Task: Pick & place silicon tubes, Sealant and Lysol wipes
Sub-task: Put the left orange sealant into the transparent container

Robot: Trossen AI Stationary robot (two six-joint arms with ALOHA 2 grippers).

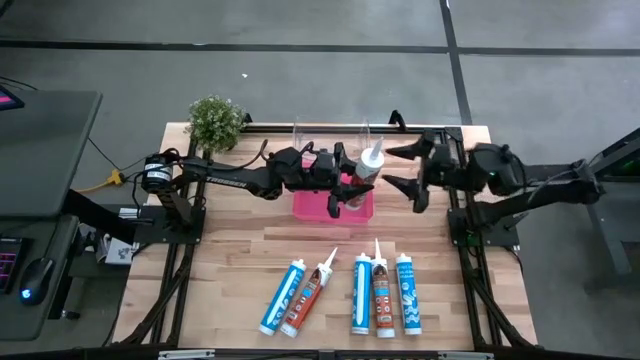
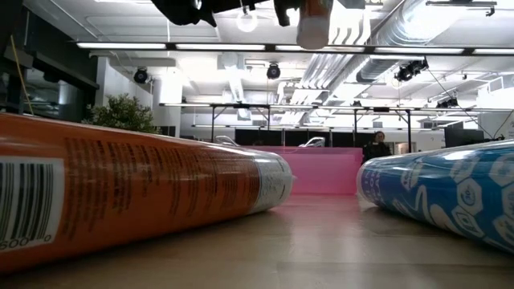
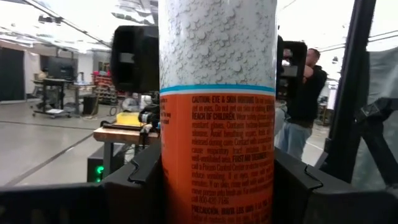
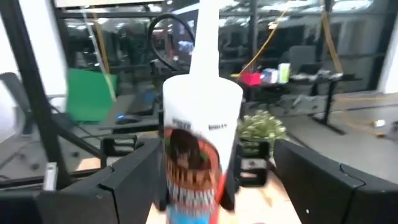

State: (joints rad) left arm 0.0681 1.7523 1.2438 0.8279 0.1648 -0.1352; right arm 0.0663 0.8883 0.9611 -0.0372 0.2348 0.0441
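Overhead, the left pincer (image 1: 352,185) is clamped on one sealant tube (image 1: 369,163), carried above the pink bin (image 1: 332,203) at twelve o'clock on the tabletop (image 1: 230,260). The right pincer (image 1: 404,168) closes in on that tube at about one o'clock with fingers apart, holding nothing. Five tubes (image 1: 345,292) lie in a row toward six o'clock, so I judge most of the job is left; no wipes show.

At tabletop level, an orange tube (image 2: 136,189) and a blue tube (image 2: 446,193) fill the foreground, the bin behind them and the carried tube hanging high: its height shows only here.

On the left wrist, the fingers (image 3: 134,180) press the tube's orange label.

On the right wrist, the tube's white nozzle points up.
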